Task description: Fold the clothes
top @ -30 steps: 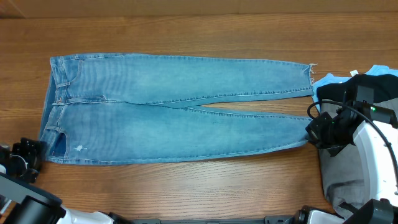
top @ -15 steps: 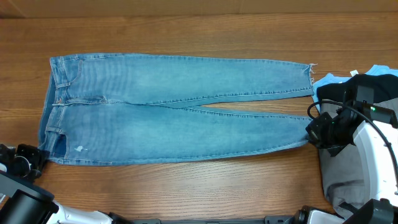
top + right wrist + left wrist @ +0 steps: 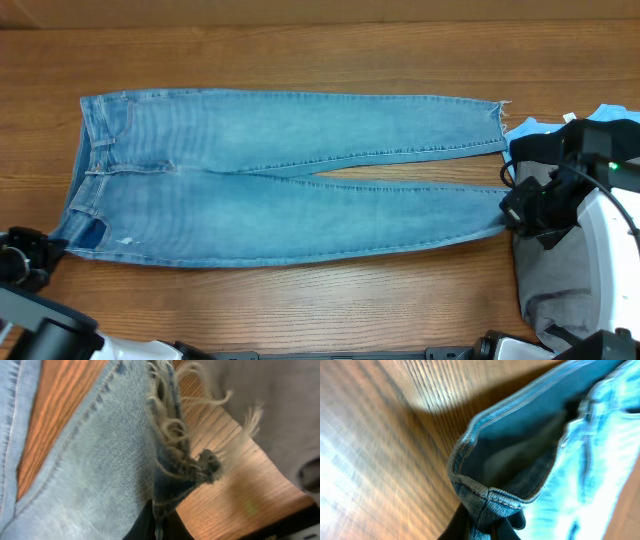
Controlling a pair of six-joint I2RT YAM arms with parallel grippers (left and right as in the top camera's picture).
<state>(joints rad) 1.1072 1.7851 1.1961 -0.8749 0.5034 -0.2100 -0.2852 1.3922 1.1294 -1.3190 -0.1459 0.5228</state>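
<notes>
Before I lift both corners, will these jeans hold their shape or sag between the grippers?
Probably sag: the jeans lie limp and flat, and the waistband corner bunches where the left gripper pinches it. The frayed hem crumples likewise in the right gripper, so that thin grip might slip. The far leg, unheld, will likely drag behind.

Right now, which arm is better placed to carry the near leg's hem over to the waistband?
Right, probably. The right gripper is shut on the frayed hem of the jeans, while the left gripper pinches the waistband corner at the opposite end.
</notes>
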